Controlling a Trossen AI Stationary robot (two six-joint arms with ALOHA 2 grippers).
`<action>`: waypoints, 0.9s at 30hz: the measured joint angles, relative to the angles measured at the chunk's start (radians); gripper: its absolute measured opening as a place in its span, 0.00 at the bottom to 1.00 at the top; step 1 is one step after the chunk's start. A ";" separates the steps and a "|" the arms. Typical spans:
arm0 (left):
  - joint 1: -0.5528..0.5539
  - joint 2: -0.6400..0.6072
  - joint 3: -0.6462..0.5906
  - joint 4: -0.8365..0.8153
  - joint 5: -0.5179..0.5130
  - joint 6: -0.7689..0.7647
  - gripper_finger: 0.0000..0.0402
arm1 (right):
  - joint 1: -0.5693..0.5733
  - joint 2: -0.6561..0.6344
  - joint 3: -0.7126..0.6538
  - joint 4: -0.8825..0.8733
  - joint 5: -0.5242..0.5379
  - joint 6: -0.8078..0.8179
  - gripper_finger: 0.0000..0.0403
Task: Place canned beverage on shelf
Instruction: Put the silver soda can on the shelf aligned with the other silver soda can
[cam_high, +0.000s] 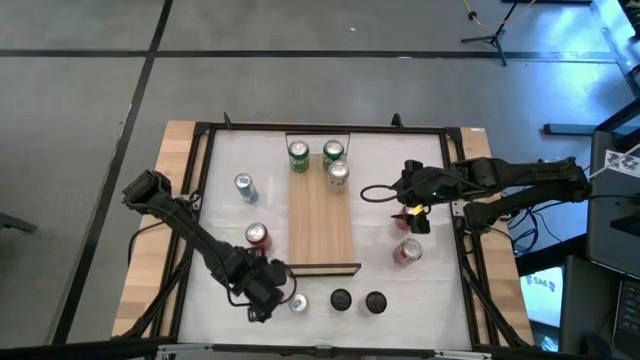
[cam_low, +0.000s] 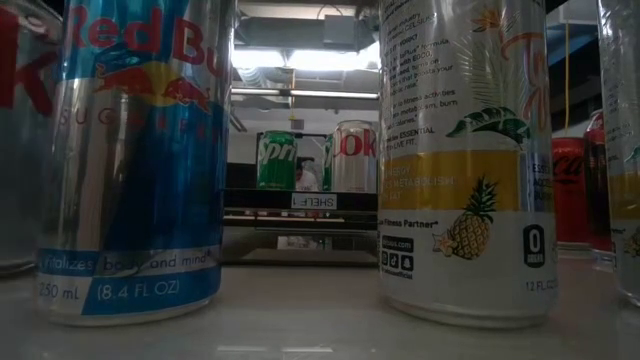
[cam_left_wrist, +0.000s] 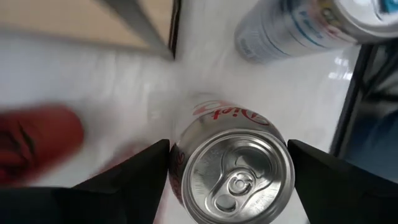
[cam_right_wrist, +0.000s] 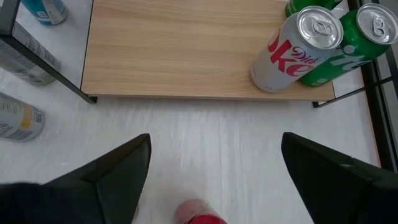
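Diet Coke can (cam_left_wrist: 233, 168) is standing on the table (cam_high: 430, 300) at lower centre-left of the high view, just off the shelf (cam_high: 322, 225) corner. Left gripper (cam_left_wrist: 227, 165) is straddling it, jaws wide open, holding nothing. Right gripper (cam_right_wrist: 214, 168) is idling right of the shelf, jaws open, empty. Risk: closing off-centre is likely tipping the can or knocking the neighbouring red can (cam_high: 257, 235).

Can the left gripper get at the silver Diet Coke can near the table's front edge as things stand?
Probably yes. The left gripper is open with a finger on each side of the silver Diet Coke can, nothing between them. A tall blue and silver can stands beyond, apart.
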 joint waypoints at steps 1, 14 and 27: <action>0.004 0.000 0.000 -0.001 0.000 0.049 0.73 | 0.000 0.000 0.000 0.000 0.000 0.000 0.88; 0.032 0.000 0.000 0.014 0.019 0.544 0.73 | 0.000 0.000 0.000 0.000 0.000 0.004 0.88; 0.039 0.000 -0.001 0.053 0.026 0.575 0.73 | 0.000 0.000 0.000 0.000 0.000 0.004 0.88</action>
